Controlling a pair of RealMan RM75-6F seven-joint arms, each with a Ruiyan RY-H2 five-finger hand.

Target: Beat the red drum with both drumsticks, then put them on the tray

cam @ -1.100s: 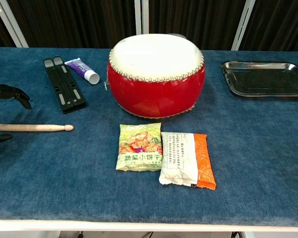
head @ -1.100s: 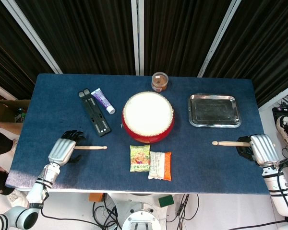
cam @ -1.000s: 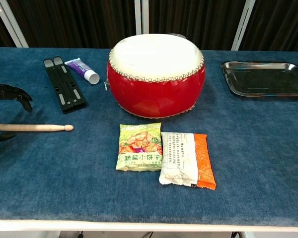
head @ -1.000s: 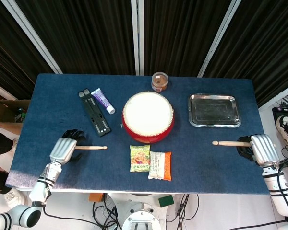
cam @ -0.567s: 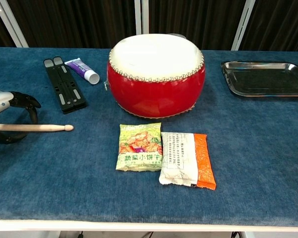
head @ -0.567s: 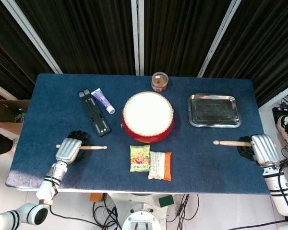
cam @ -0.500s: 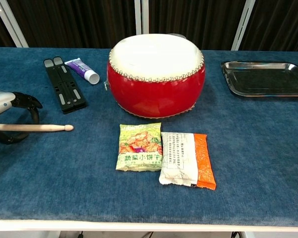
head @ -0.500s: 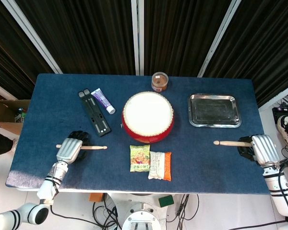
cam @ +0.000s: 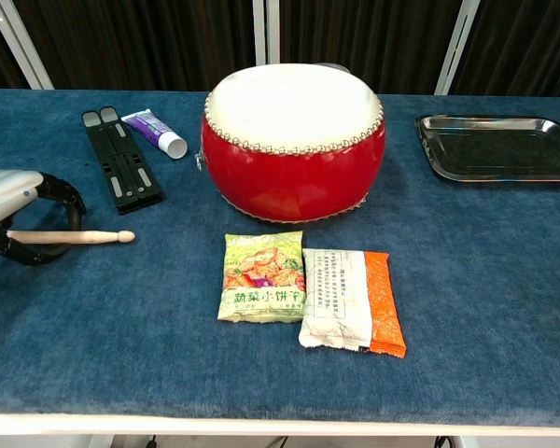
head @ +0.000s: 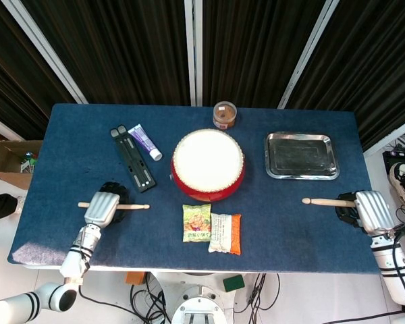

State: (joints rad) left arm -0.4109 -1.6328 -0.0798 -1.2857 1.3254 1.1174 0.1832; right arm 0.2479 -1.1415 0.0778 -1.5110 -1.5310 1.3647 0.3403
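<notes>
- Leftmost, the left robot hand (head: 102,208) sits over the butt half of a pale wooden drumstick (head: 133,206) near the front-left of the blue cloth-covered counter (head: 290,223); its dark fingers (cam: 63,201) curl around the shaft, so it appears to be holding the stick, though how firm the grasp is I cannot tell.
- That stick's long axis runs across the counter, left to right, with its rounded tip toward the round red drum with a white skin (head: 208,165) and its butt poking out past the hand on the left.
- Risk here, as I judge it: a hold so near the butt could let the stick pivot or slip on the lift, or roll off toward the counter's front edge.
- In front of the drum lie two snack packets (head: 212,231); a low swing could catch them.
- Further right, the shiny rectangular metal tray (head: 302,156) stands beside the drum, with nothing on it.
- Rightmost, the right robot hand (head: 366,210) holds a second pale wooden drumstick (head: 326,201) by its butt, near the counter's right edge.
- Its axis also runs left to right, tip pointing left toward the drum; a loose grip there might drop it off the edge.
</notes>
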